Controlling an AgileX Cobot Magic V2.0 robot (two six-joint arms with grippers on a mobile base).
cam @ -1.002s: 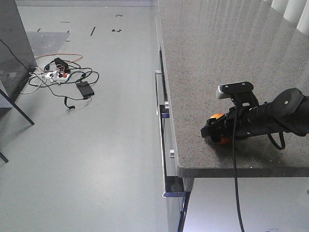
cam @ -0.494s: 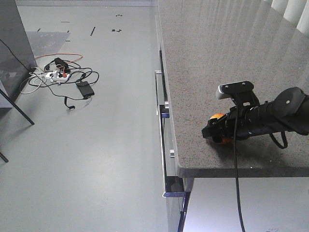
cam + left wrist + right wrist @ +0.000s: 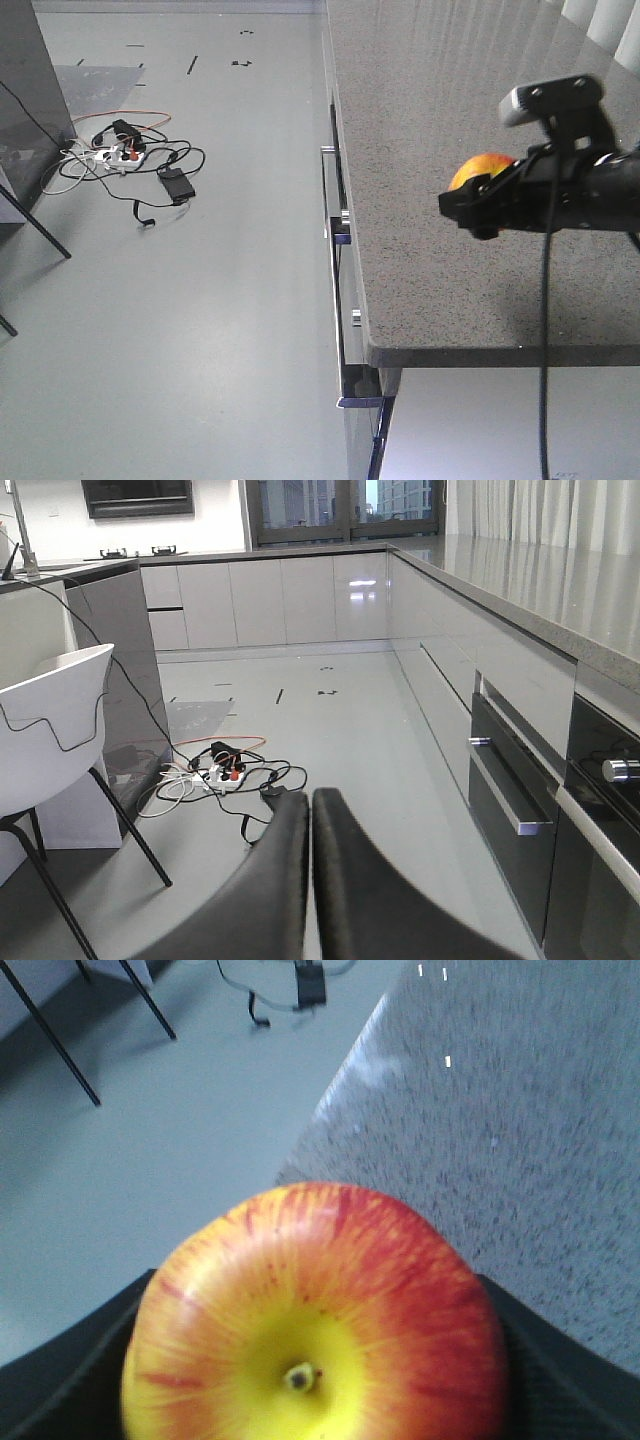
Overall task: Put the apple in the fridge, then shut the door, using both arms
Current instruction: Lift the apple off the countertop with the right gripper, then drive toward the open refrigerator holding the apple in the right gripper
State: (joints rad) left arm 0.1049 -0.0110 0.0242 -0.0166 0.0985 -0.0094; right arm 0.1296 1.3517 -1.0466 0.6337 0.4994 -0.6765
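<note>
The apple (image 3: pixel 482 168), red blushed with yellow, hangs above the grey stone counter (image 3: pixel 430 90), held in my right gripper (image 3: pixel 470 207). In the right wrist view the apple (image 3: pixel 330 1260) fills the lower middle, stem dimple toward the camera, with a black finger (image 3: pixel 60 1380) pressed against each side. My left gripper (image 3: pixel 310 802) is shut on nothing and hangs over the floor, well left of the counter. The fridge and its door are out of view.
Drawer fronts with a long metal handle (image 3: pixel 328 220) run under the counter's left edge. A tangle of cables and a power strip (image 3: pixel 125 155) lies on the floor. A white chair (image 3: pixel 50 730) with black legs and a dark grey panel (image 3: pixel 125 660) stand at the left.
My right gripper has lifted the apple off the counter near its front edge; it is now higher and slightly further right in the front view.
</note>
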